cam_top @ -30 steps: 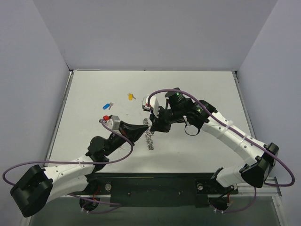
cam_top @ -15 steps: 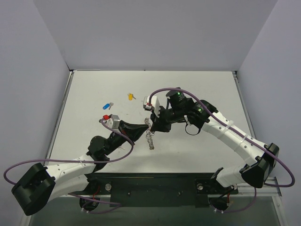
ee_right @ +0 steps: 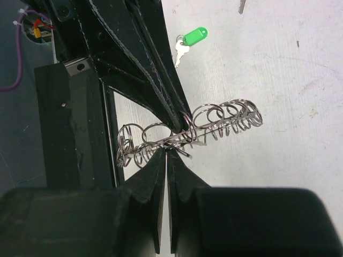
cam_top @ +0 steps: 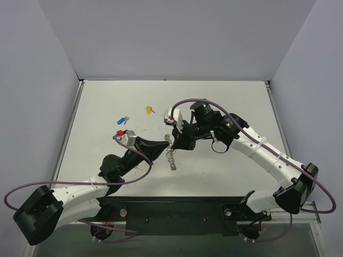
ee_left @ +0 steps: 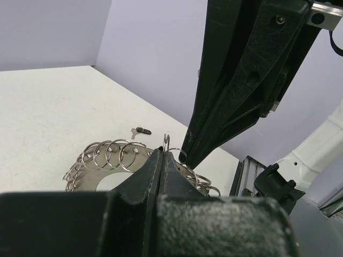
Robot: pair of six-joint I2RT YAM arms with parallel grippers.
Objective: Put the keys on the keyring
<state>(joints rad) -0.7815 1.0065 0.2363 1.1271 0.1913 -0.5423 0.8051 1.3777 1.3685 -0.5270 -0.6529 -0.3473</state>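
Note:
The keyring (cam_top: 171, 156) is a flat silver ring fringed with small wire loops. It is held between both grippers over the table's middle and also shows in the left wrist view (ee_left: 102, 160) and the right wrist view (ee_right: 214, 126). My left gripper (cam_top: 166, 143) is shut on one loop at its edge (ee_left: 163, 152). My right gripper (cam_top: 173, 143) is shut on a loop from the opposite side (ee_right: 166, 152). A yellow key (cam_top: 149, 110) and a blue key (cam_top: 123, 120) lie to the far left. A green key (ee_right: 190, 38) lies beyond the ring.
A small dark-headed key (ee_left: 140, 130) lies on the table behind the ring. The right gripper's black fingers (ee_left: 236, 80) stand close over the left gripper's tips. The black base rail (cam_top: 171, 211) runs along the near edge, and grey walls enclose the table.
Both grippers keep their hold. The keyring has stayed in about the same place, and its lower end has swung a little.

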